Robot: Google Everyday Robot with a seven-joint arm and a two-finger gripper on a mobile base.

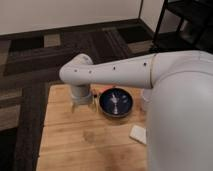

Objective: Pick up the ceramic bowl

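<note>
camera view: the ceramic bowl (116,102) sits near the far edge of the surface (65,145), about midway along. the gripper (82,103) hangs just beside it on the left-edge side, so the bowl lies rightward. the gripper is partly spread.

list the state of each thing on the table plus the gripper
ceramic bowl: upright on the wooden table, seems empty, not lifted
gripper: raised well over the table, beside the bowl on its left in the view, holding nothing that shows
white cup: right of the bowl, mostly hidden behind the arm
flat white piece: lying flat on the table, nearer the camera than the bowl
</note>
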